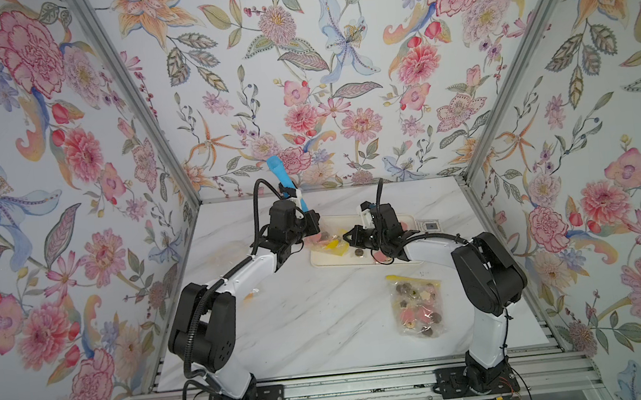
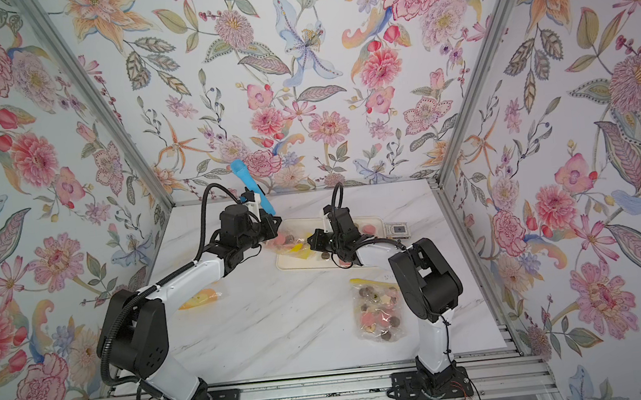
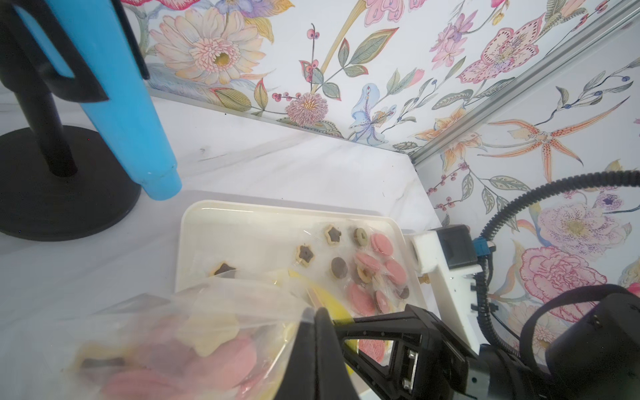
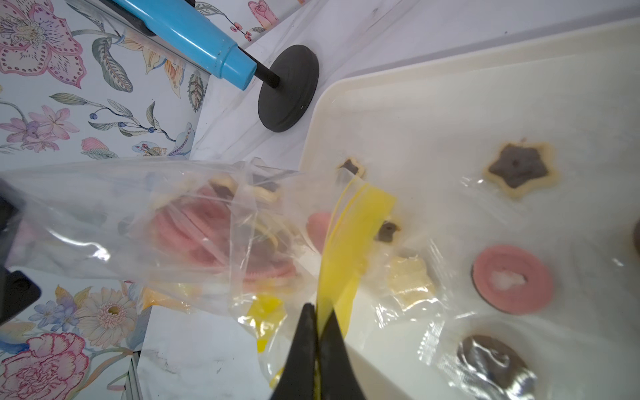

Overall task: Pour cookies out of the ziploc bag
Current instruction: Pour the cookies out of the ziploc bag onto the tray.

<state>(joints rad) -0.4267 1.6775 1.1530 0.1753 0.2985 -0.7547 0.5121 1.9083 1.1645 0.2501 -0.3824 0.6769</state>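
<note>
from where i stand, both arms meet over the cream rectangular plastic tray point(image 1: 329, 261) at the back of the white marble surface point(image 1: 302, 323). between them hangs the clear ziploc bag with the yellow zip strip point(image 4: 104, 221). the right pincer point(image 4: 317, 320) is pinched tight on that yellow zip strip point(image 4: 349, 249) at the bag's mouth, which lies low over the tray. the left pincer point(image 3: 316, 323) is clamped on the clear film at the bag's other end. the cookies, small flat pink rounds, brown rounds and star shapes, are split. a good heap sits bunched inside the bag point(image 4: 214, 235), seemingly just outside the tray's rim, and a scatter already lies on the tray point(image 3: 374, 270).

so the pour looks partway done. to finish it well, i'd say the left arm should lift the closed end higher so the heap slides toward the mouth. the right arm should hold the mouth low and inside the rim. the film is limp and folds on itself near the zip, and that crease could trap the pieces. a light shake, or a pull to stretch the bag taut, would likely free them. the mouth seems only partly spread, so go slowly or cookies may spill onto the surface. a second full clear bag of cookies point(image 1: 415, 306) lies near the right arm, well apart from the tray.
</note>
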